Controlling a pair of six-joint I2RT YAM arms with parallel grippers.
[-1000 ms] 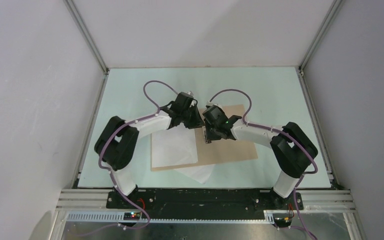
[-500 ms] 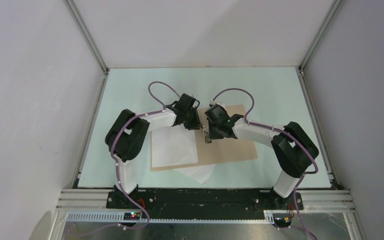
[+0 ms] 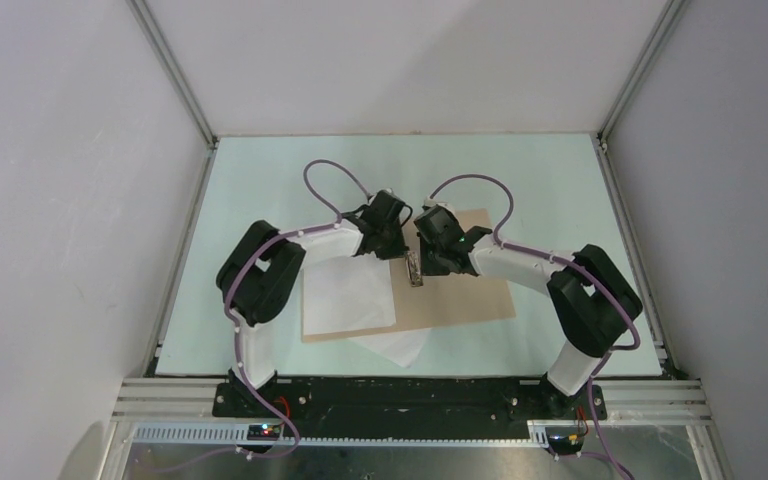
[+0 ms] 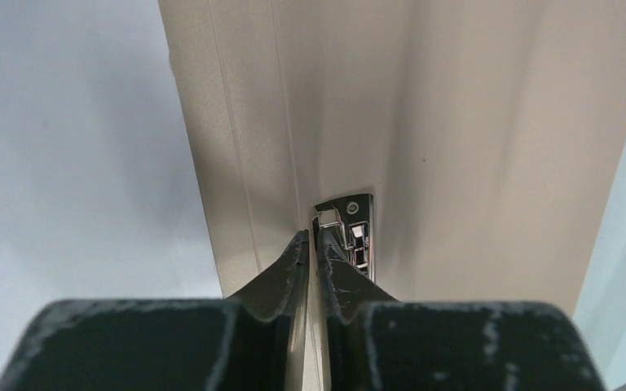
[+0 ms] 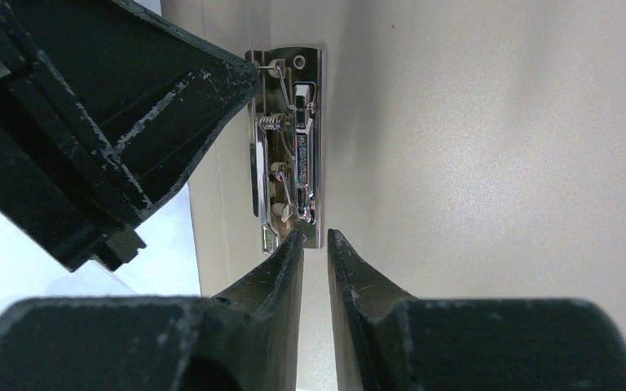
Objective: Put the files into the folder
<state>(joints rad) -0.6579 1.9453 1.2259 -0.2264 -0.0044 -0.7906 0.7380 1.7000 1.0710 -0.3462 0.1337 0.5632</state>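
Two grippers meet at the metal clip (image 5: 292, 147) of the folder (image 3: 460, 290): left gripper (image 4: 311, 236) pressed nearly together, right gripper (image 5: 316, 235) slightly parted, gripping nothing. The files (image 3: 345, 295) lie on the folder's left half.

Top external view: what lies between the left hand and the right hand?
The metal clip on the folder lies between the left hand and the right hand; the right wrist view shows it best.
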